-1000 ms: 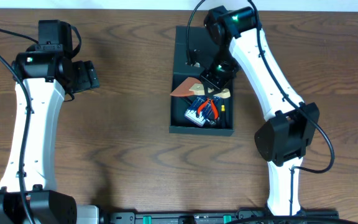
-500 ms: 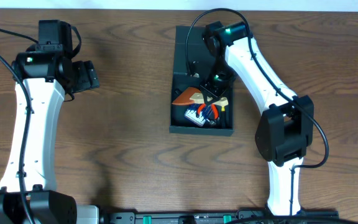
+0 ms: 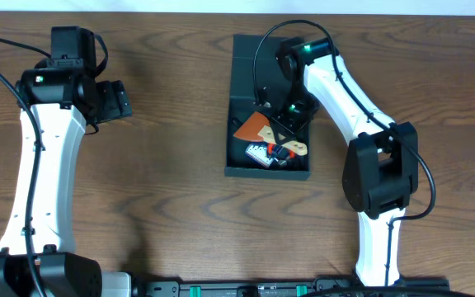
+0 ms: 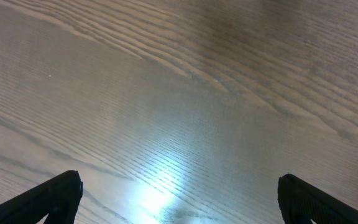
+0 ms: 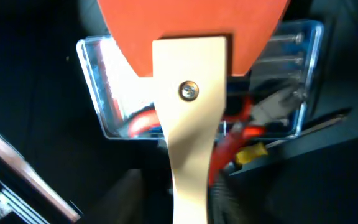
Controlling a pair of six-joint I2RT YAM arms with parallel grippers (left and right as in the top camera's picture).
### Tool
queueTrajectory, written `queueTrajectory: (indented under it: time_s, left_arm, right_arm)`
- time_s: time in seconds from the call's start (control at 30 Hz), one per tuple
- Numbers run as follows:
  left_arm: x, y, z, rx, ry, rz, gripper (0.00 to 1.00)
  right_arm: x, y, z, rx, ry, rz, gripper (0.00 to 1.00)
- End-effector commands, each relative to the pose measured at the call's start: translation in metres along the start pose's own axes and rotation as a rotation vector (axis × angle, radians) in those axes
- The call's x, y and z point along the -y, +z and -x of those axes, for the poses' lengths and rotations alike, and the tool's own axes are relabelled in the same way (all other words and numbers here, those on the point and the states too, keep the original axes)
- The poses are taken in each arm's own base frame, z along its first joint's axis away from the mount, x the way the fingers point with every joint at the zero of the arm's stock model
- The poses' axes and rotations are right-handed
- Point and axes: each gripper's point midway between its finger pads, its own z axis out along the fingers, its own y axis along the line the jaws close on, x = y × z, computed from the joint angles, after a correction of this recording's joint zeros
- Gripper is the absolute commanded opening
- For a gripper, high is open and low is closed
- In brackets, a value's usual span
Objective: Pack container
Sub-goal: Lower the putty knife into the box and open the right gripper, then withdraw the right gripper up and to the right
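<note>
- Scraper [image 3: 258,129] update: over the last 1 s it has dropped from up near the container's rim to down inside the box, and its orange blade has swung round a bit.
- Right gripper [image 3: 284,130] looks to have let go of the pale wooden handle, fingers open either side. The wrist view has the handle running dead centre toward the camera, but the fingers barely show, so that's my read, not a clear sight.
- Container [image 3: 236,171] sits on the table [image 3: 171,165], flap lid folded open at its far side. It hasn't shifted.
- Inside the container, right under the blade: a clear plastic case [image 5: 98,74] and red-handled pliers [image 5: 244,121], plus something yellow-tipped I can't name.
- Left gripper [image 4: 179,199] is well apart from the container, fingers spread wide, holding nothing, just bare wood beneath. Hasn't budged.
- What it means: 1 more tool is nearly packed. I'd guess the lid comes next. The scraper may end up perched on the case rather than lying flat, which could get in the lid's way.
</note>
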Motion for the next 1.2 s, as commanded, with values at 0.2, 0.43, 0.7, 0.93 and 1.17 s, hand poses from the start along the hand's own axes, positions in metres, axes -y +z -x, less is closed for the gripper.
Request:
queueTrajectory:
  time_s: [0.2,0.43,0.7,0.93,1.17]
  left_arm:
    - [-0.003,-0.002,0.001,0.004,-0.017,0.008,0.99]
    - [-0.003,-0.002,0.001,0.004,-0.017,0.008,0.99]
    - [-0.003,-0.002,0.001,0.004,-0.017,0.008,0.99]
    - [-0.003,-0.002,0.001,0.004,-0.017,0.008,0.99]
    - [-0.003,-0.002,0.001,0.004,-0.017,0.008,0.99]
  right_arm:
    - [-0.006,-0.01,0.002,0.033,-0.025,-0.011,0.55]
    - [-0.009,-0.033,0.018,0.104,0.008,-0.021,0.56]
    - [-0.003,-0.088,0.031,0.204,0.053,-0.096,0.58]
    - [0.056,-0.151,0.023,0.342,0.405,-0.334,0.62]
    - [0.13,-0.195,-0.037,0.387,0.84,-0.587,0.77]
